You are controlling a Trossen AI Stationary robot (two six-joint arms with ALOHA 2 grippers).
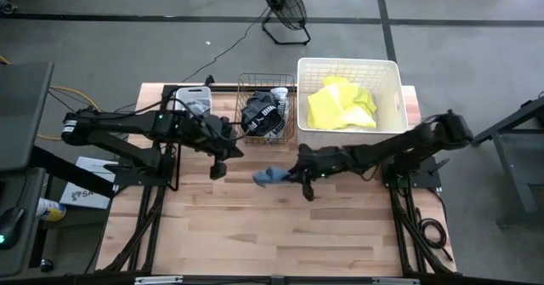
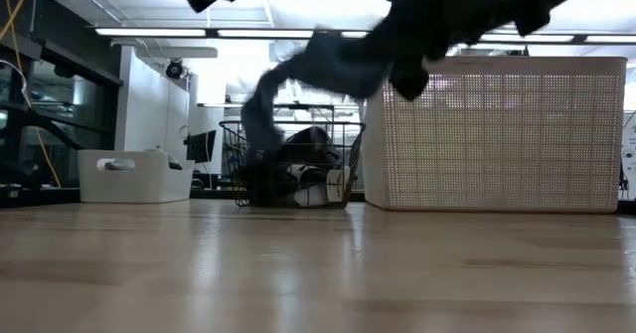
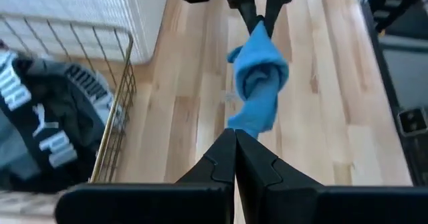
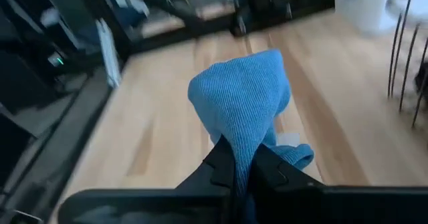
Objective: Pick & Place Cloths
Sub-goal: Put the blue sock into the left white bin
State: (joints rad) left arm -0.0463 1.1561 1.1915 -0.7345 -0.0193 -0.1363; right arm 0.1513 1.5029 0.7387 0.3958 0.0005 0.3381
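Note:
A blue cloth (image 1: 269, 177) hangs over the table's middle, with my right gripper (image 1: 291, 176) shut on it. In the low view the cloth (image 2: 298, 70) droops clear of the tabletop. To its left my left gripper (image 1: 218, 169) hovers shut on nothing, pointing toward the cloth (image 3: 257, 83). A black cloth with white print (image 1: 262, 115) lies in the wire basket (image 1: 245, 85). A neon-yellow cloth (image 1: 340, 106) lies in the big white tub (image 1: 393, 94). My right gripper pinches a bunched fold of the blue cloth (image 4: 242, 140) between its two fingers. The fingers (image 4: 271, 174) come from the table's right, slanting a little downward. Several gathered layers bulge out past the fingertips. The cloth is lifted clear, its free end (image 2: 256, 124) hanging slack.
A small white tub (image 1: 194, 94) stands at the far left of the table, beside the wire basket. Bare wooden tabletop (image 1: 280, 234) stretches toward the near edge. A fan (image 1: 283, 8) stands on the floor beyond the table.

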